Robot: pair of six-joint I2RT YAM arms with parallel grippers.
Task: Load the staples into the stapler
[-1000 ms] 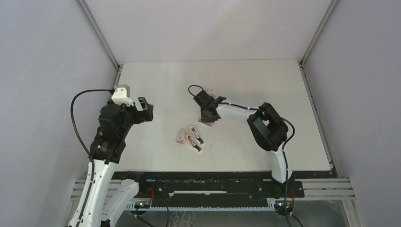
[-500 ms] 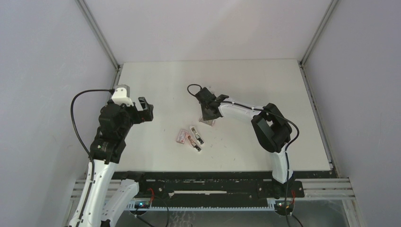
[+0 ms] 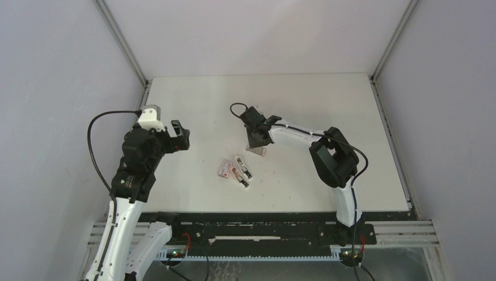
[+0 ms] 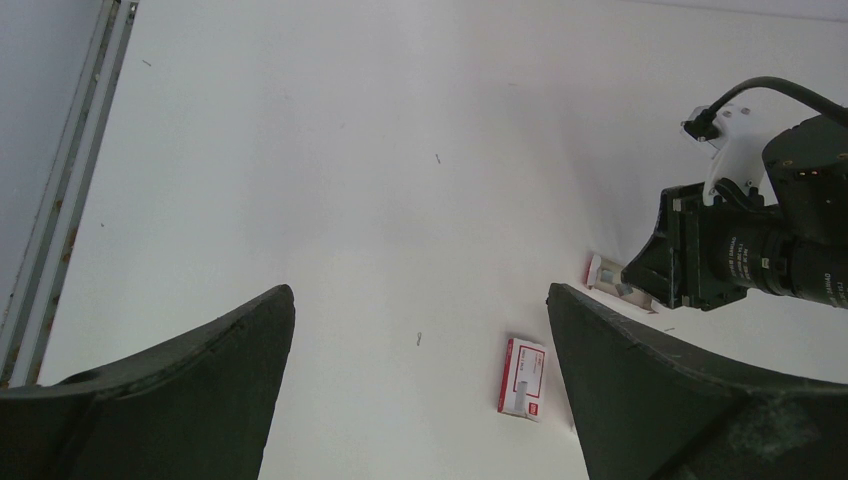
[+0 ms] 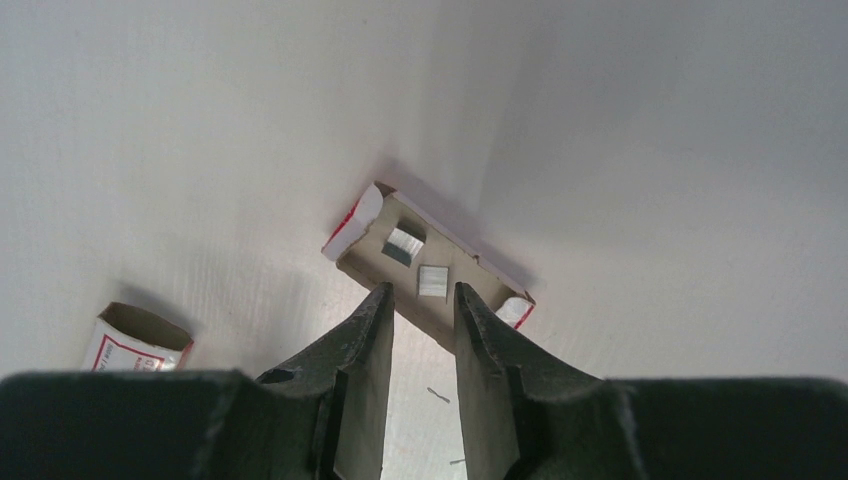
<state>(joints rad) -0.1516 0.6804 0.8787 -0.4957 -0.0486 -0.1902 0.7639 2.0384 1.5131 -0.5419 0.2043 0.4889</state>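
- Right wrist view shows two short staple strips (image 5: 433, 280), grey ridged metal blocks with a dull shine, lying loose and slightly apart in the open tray (image 5: 372, 255). Neither is lifted out, so by my reading no loading has happened yet.
- This tray is shallow brown cardboard, rectangular, with red-and-white end flaps folded outward. It lies askew near the middle of the worktop (image 3: 321, 105).
- What I take for the stapler (image 3: 241, 170) lies just toward the near edge from the tray: two slim bars, dark and metallic, seemingly swung open. It is too small to tell whether its channel holds staples.
- An empty box sleeve (image 5: 135, 340), printed card in red and white, sits beside the stapler.
- Jaws of the right gripper (image 5: 421, 300) stand a narrow gap apart, tips poised at the tray's near wall, gripping nothing.
- Over the worktop's left part hovers the left gripper (image 4: 420, 292), spread wide and empty.
- Left to do: pick a strip, seat it, close the stapler.
- Matte white worktop, flecked with stray staples.
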